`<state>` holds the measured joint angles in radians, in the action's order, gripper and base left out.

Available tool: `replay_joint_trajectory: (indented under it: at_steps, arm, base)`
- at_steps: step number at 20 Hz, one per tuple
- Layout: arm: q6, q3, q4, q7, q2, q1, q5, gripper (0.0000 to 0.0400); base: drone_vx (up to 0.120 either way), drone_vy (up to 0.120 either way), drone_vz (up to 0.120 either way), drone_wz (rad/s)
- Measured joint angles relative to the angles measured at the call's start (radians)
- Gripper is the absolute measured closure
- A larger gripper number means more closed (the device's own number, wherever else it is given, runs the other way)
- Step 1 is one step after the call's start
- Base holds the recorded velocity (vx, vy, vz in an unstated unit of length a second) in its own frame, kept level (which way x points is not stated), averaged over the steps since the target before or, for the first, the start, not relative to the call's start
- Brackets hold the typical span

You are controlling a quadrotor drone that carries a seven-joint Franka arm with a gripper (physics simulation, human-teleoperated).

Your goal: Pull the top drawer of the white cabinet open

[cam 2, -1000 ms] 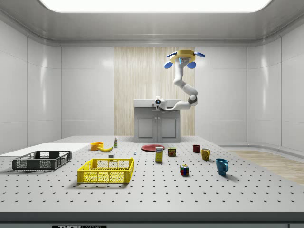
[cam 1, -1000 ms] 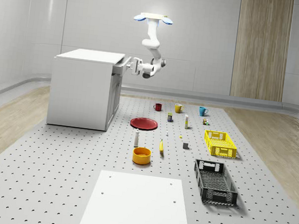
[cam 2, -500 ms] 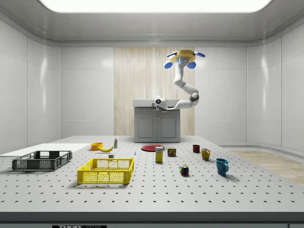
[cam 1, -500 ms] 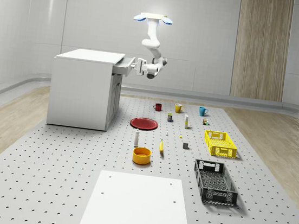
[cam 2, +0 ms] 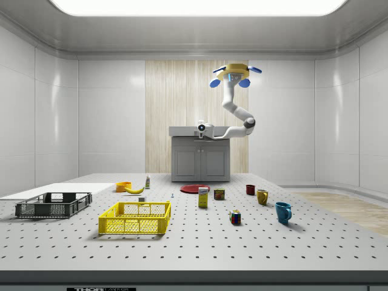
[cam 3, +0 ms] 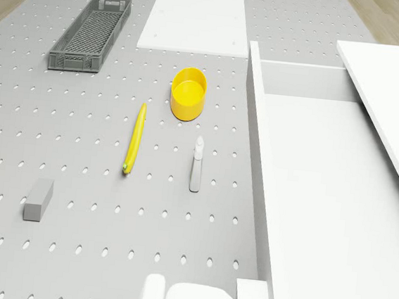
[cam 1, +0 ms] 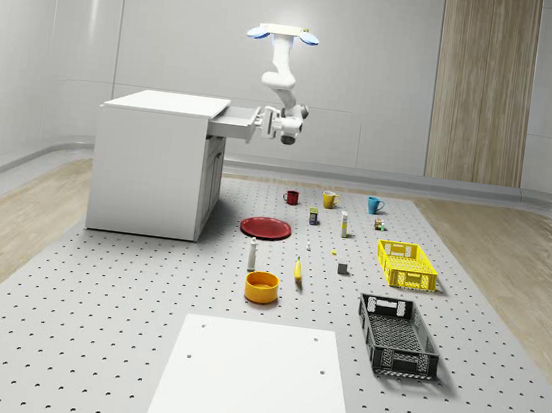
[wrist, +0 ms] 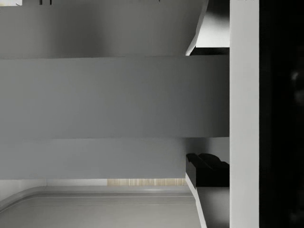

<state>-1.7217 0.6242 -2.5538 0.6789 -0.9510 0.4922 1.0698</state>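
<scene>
Whole-scene view — drone (cam 1: 283, 34) hovers beside white cabinet (cam 1: 156, 162) | gripper (cam 1: 266, 123) at top drawer (cam 1: 236, 124) front, finger grip cannot be told | drawer partly out — more pull likely left

Banana (cam 3: 135, 138) lies beside yellow bowl (cam 3: 189, 93).

The cabinet (cam 1: 156, 162) stands at the whole-scene view's 10 o'clock on the table (cam 1: 90, 325), its top drawer (cam 1: 236, 124) projecting toward 3 o'clock. The drone (cam 1: 283, 34) hovers above the drawer's front, over the plate (cam 1: 265, 227). Toward 6 o'clock from the plate lie bottle (cam 1: 252, 255), banana (cam 1: 298, 270) and bowl (cam 1: 261, 286); two crates (cam 1: 407, 265) sit toward 4 o'clock.
</scene>
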Motion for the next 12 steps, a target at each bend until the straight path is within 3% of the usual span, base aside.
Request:
replay_joint_trajectory:
  at_steps: [5, 12]
  arm:
    - [0.005, 0.03, 0.013, 0.009, -0.016, 0.011, -0.02, 0.0112]
    - [-0.007, 0.051, 0.017, 0.019, -0.034, 0.032, -0.038, 0.0098]
  base:
    - [0.0, 0.112, 0.0, 0.0]
    - [0.0, 0.12, 0.0, 0.0]
